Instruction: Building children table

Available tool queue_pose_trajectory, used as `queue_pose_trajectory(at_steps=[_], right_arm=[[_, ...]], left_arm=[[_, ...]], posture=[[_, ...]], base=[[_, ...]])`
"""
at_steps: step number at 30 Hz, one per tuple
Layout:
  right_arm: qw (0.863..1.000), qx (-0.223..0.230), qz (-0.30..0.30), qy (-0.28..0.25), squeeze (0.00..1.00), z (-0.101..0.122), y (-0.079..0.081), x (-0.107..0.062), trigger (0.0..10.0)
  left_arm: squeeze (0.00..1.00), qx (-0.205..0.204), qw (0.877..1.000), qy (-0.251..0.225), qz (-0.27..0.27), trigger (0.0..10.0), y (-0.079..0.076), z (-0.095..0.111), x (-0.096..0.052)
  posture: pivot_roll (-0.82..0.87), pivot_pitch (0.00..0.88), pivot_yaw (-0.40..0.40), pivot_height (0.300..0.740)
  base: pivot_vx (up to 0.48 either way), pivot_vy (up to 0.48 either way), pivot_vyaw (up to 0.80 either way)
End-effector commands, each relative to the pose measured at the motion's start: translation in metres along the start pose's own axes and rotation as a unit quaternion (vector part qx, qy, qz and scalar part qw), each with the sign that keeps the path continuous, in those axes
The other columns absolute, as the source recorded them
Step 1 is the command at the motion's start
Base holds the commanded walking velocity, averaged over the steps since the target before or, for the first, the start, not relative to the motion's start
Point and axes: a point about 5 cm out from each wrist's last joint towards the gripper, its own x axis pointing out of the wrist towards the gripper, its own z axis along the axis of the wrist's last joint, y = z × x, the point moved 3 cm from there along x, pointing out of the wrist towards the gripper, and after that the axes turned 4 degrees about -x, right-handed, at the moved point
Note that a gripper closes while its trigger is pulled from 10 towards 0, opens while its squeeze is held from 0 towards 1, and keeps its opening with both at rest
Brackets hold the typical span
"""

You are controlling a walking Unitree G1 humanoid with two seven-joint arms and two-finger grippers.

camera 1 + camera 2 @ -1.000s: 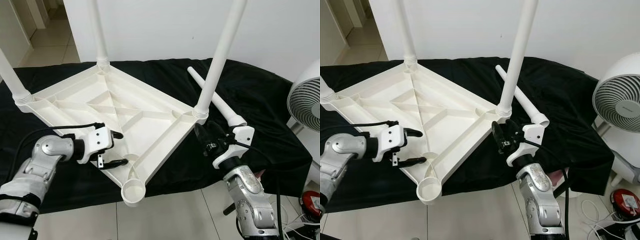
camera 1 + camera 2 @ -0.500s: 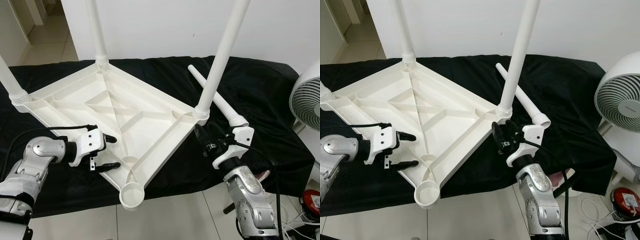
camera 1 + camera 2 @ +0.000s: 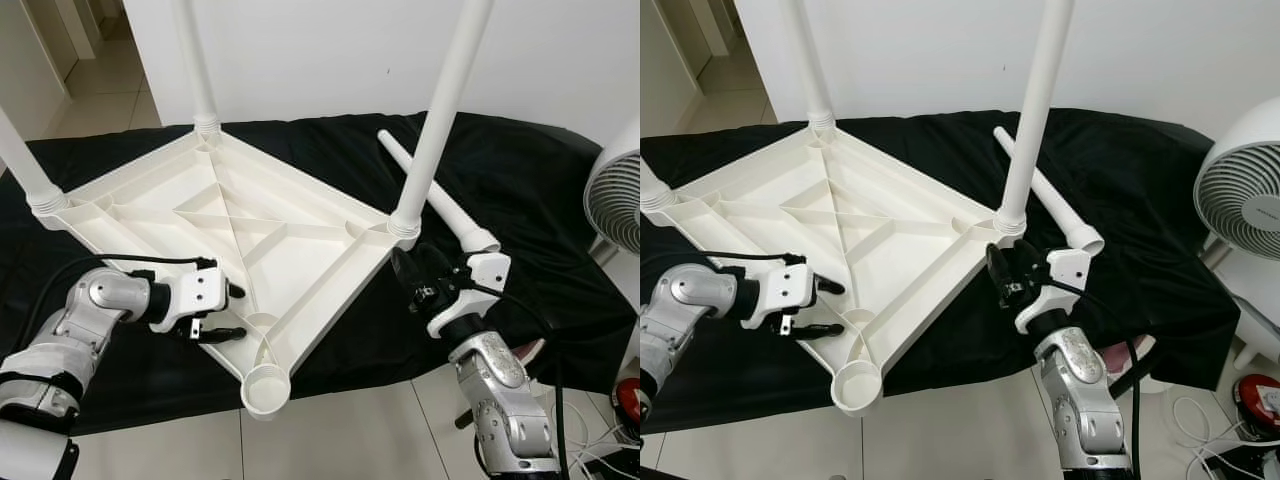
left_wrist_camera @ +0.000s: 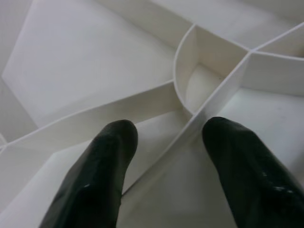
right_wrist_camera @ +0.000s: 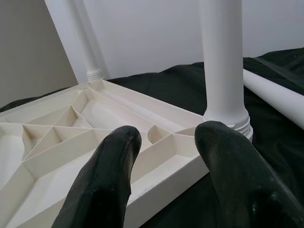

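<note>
The white table top (image 3: 300,235) lies upside down on a black cloth. Three white legs stand in its corners: far (image 3: 195,60), left (image 3: 22,160) and right (image 3: 440,110). The near corner socket (image 3: 265,388) holds nothing. A loose fourth leg (image 3: 432,198) lies on the cloth behind the right corner. My left gripper (image 3: 236,312) is open at the near-left rim, its fingers (image 4: 95,175) astride an inner rib (image 4: 190,128). My right gripper (image 3: 408,268) is open just in front of the right corner, below the right leg's base (image 5: 225,111).
A white fan (image 3: 1245,200) stands at the right, close to the cloth's edge. A red object (image 3: 1260,395) and cables lie on the tiled floor at lower right. A white wall runs behind the table, and a doorway opens at far left.
My left gripper drew back to the left, then came in again lower on the near-left rim, with its fingers a little closer together. The right arm has stayed put.
</note>
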Motion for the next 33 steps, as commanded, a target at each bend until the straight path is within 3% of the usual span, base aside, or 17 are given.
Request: queue_pose_trajectory(at_steps=[1,12,18,21,24,25,26,32,33], right_arm=[[1.0,-0.005,-0.004,0.001,0.0,0.001,0.0,-0.001,10.0],[1.0,-0.004,-0.01,0.0,0.0,0.0,-0.001,-0.001,10.0],[1.0,-0.004,-0.016,-0.003,0.0,0.001,-0.003,0.0,10.0],[1.0,-0.005,-0.018,-0.006,0.0,0.003,-0.003,0.001,10.0],[1.0,-0.004,-0.018,-0.007,0.0,0.003,-0.002,0.001,10.0],[1.0,-0.001,-0.022,-0.01,0.0,0.003,-0.001,0.003,10.0],[1.0,-0.001,-0.022,-0.01,0.0,0.003,-0.001,0.003,10.0],[0.999,0.014,-0.03,-0.021,0.0,0.003,0.004,0.01,10.0],[0.999,0.014,-0.03,-0.021,0.0,0.003,0.004,0.01,10.0]], left_arm=[[0.0,-0.019,0.999,0.022,-0.04,0.0,-0.013,-0.011,0.007],[0.0,-0.018,0.999,0.0,-0.048,0.0,-0.008,-0.001,0.012],[0.0,-0.03,0.998,-0.048,-0.025,0.0,-0.007,0.014,0.028],[0.0,-0.06,0.991,-0.118,0.013,0.0,-0.007,0.038,0.054],[0.0,-0.064,0.99,-0.127,0.018,0.0,-0.006,0.041,0.057],[0.0,-0.105,0.975,-0.18,0.08,0.0,0.008,0.061,0.07],[0.0,-0.105,0.975,-0.18,0.08,0.0,0.008,0.061,0.07],[0.0,-0.187,0.929,-0.263,0.179,0.0,0.033,0.093,0.081],[0.0,-0.187,0.929,-0.263,0.179,0.0,0.033,0.093,0.081]], posture=[[-0.13,0.023,0.039,0.74],[-0.12,0.025,0.048,0.74],[-0.12,0.031,0.05,0.74],[-0.13,0.033,0.053,0.74],[-0.13,0.033,0.053,0.74],[-0.13,0.025,0.059,0.74],[-0.13,0.025,0.059,0.74],[-0.12,0.012,0.061,0.74],[-0.12,0.012,0.061,0.74]], base=[[0.0,0.0,0.0],[0.0,0.0,0.0],[0.0,0.0,0.0],[0.0,0.0,0.0],[0.0,0.0,0.0],[0.0,0.0,0.0],[0.0,0.0,0.0],[0.0,0.0,0.0],[0.0,0.0,0.0]])
